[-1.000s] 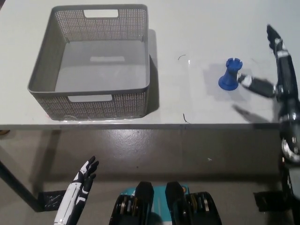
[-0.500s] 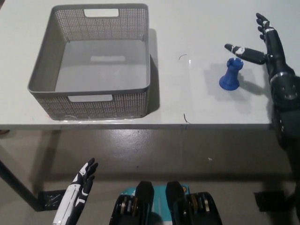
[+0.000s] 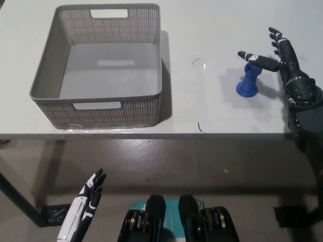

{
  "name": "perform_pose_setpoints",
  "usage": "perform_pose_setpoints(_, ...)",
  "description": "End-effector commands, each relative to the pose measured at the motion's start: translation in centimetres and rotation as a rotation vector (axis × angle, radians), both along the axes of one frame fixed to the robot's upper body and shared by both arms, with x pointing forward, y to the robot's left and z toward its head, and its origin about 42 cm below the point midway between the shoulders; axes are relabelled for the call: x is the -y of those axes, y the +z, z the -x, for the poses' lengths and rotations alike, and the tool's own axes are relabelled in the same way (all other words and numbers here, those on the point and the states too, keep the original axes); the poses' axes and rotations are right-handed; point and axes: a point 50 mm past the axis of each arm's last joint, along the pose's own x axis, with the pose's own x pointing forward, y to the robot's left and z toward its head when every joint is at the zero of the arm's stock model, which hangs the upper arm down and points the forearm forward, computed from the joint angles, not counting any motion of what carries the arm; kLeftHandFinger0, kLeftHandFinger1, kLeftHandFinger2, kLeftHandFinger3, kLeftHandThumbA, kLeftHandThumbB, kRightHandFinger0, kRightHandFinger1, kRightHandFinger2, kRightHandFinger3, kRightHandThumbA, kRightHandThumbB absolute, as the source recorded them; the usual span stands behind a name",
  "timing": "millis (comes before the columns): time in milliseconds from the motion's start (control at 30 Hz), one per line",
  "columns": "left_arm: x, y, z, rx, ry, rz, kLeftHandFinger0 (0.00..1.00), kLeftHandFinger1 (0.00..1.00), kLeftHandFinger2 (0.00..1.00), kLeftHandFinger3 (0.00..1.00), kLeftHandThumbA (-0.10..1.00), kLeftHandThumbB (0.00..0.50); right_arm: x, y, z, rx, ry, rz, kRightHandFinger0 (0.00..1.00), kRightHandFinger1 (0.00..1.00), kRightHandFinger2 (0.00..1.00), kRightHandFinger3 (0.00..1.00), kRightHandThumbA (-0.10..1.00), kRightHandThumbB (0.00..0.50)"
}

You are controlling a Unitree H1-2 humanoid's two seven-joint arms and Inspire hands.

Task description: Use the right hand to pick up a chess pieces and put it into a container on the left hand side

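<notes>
So you're basically at the start of the grasp here. The blue rook [image 3: 248, 80] is standing upright on the white table [image 3: 202, 35], over on the right side and well apart from the grey mesh basket [image 3: 96, 108], which sits at the left with nothing in it that I can see. Your black right hand [image 3: 285, 63] is just beside the rook with its fingers [image 3: 256, 59] spread apart — one of them reaches across the rook's top and looks to be touching or just over it, though from this steep angle I can't say for sure whether there's real contact. Nothing is pinched yet, so I'd call the hand open and not holding anything.

What's done: the hand is positioned at the piece. What's left is pretty much everything — close around the rook, lift it, carry it across the table to the left, and drop it into the basket. With only that one finger near the crown, I'd guess the rook could tip if you push before the other fingers wrap it, so bring them around the stem first.

Your white left hand [image 3: 83, 206] is just resting down low in front of the table edge, fingers loosely apart, not involved.

As for brands or writing: nothing readable anywhere, not on the basket, the rook or the table.
</notes>
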Motion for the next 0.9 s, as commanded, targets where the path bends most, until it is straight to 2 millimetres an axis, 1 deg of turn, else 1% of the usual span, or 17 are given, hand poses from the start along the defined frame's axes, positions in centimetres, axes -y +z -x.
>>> perform_pose_setpoints(0,-0.3,1.1,-0.5,0.059,-0.024,-0.023,1.0,1.0,1.0,1.0,1.0,0.182,-0.5,4.4,-1.3,0.138,0.0,-0.027,1.0,1.0,1.0,1.0,1.0,0.491)
perform_pose_setpoints(67,-0.2,1.0,-0.4,0.051,-0.018,-0.022,1.0,1.0,1.0,1.0,1.0,0.187,-0.7,4.3,-1.3,0.137,0.005,-0.026,1.0,1.0,1.0,1.0,1.0,0.482)
perform_pose_setpoints(133,-0.2,0.9,-0.4,0.053,-0.017,-0.027,1.0,1.0,1.0,1.0,1.0,0.181,-0.8,4.1,-1.2,0.133,0.01,-0.029,1.0,1.0,1.0,1.0,1.0,0.488)
perform_pose_setpoints(167,-0.2,0.7,0.0,0.044,-0.016,-0.024,1.0,1.0,1.0,1.0,1.0,0.182,-0.9,3.6,-1.1,0.125,0.012,-0.032,1.0,1.0,1.0,1.0,1.0,0.498)
perform_pose_setpoints(267,0.0,0.6,0.2,0.04,-0.017,-0.011,1.0,1.0,1.0,1.0,1.0,0.176,-0.9,2.9,-0.9,0.105,0.017,-0.042,1.0,1.0,1.0,1.0,1.0,0.5)
perform_pose_setpoints(300,0.0,0.5,0.2,0.04,-0.025,-0.005,1.0,1.0,1.0,1.0,1.0,0.167,-1.0,2.7,-0.8,0.103,0.016,-0.032,1.0,1.0,1.0,1.0,1.0,0.494)
perform_pose_setpoints(333,0.0,0.4,0.4,0.037,-0.027,-0.008,1.0,1.0,1.0,1.0,1.0,0.166,-0.9,2.4,-0.7,0.098,0.013,-0.019,1.0,1.0,1.0,1.0,1.0,0.476)
perform_pose_setpoints(367,0.1,0.3,0.5,0.035,-0.027,-0.006,1.0,1.0,1.0,1.0,1.0,0.168,-0.8,2.2,-0.6,0.094,0.012,-0.01,1.0,1.0,1.0,1.0,1.0,0.472)
perform_pose_setpoints(433,0.1,0.5,0.0,0.044,-0.026,-0.005,1.0,1.0,1.0,1.0,1.0,0.165,-0.9,2.5,-0.8,0.095,0.009,-0.012,1.0,1.0,1.0,1.0,1.0,0.474)
perform_pose_setpoints(500,0.1,0.5,-0.2,0.044,-0.027,-0.022,1.0,1.0,1.0,1.0,1.0,0.178,-1.0,2.5,-0.8,0.091,0.01,-0.016,1.0,1.0,1.0,1.0,1.0,0.47)
perform_pose_setpoints(567,0.1,0.6,0.0,0.039,-0.028,-0.024,1.0,1.0,1.0,1.0,1.0,0.167,-1.2,2.1,-0.7,0.076,0.012,-0.028,1.0,1.0,1.0,1.0,1.0,0.493)
perform_pose_setpoints(600,0.1,0.5,0.1,0.038,-0.029,-0.023,1.0,1.0,1.0,1.0,1.0,0.161,-1.1,2.0,-0.7,0.073,0.013,-0.031,1.0,1.0,1.0,1.0,1.0,0.485)
perform_pose_setpoints(633,0.1,0.6,0.1,0.038,-0.03,-0.022,1.0,1.0,1.0,1.0,1.0,0.168,-1.2,1.8,-0.7,0.066,0.018,-0.032,1.0,1.0,1.0,1.0,1.0,0.472)
perform_pose_setpoints(700,0.1,0.6,0.1,0.036,-0.03,-0.019,1.0,1.0,1.0,1.0,1.0,0.166,-1.2,1.4,-0.6,0.051,0.024,-0.018,1.0,1.0,1.0,1.0,0.99,0.463)
perform_pose_setpoints(800,0.1,0.6,0.0,0.034,-0.03,-0.021,1.0,1.0,1.0,1.0,1.0,0.172,-1.3,0.7,-0.4,0.032,0.03,-0.016,1.0,1.0,1.0,1.0,0.98,0.462)
perform_pose_setpoints(833,0.1,0.6,0.0,0.033,-0.031,-0.022,1.0,1.0,1.0,1.0,1.0,0.178,-1.3,0.6,-0.4,0.028,0.029,-0.016,1.0,1.0,1.0,1.0,0.98,0.468)
perform_pose_setpoints(867,0.1,0.7,0.0,0.035,-0.033,-0.019,1.0,1.0,1.0,1.0,1.0,0.172,-1.4,0.2,-0.3,0.015,0.03,-0.019,1.0,1.0,1.0,1.0,0.98,0.479)
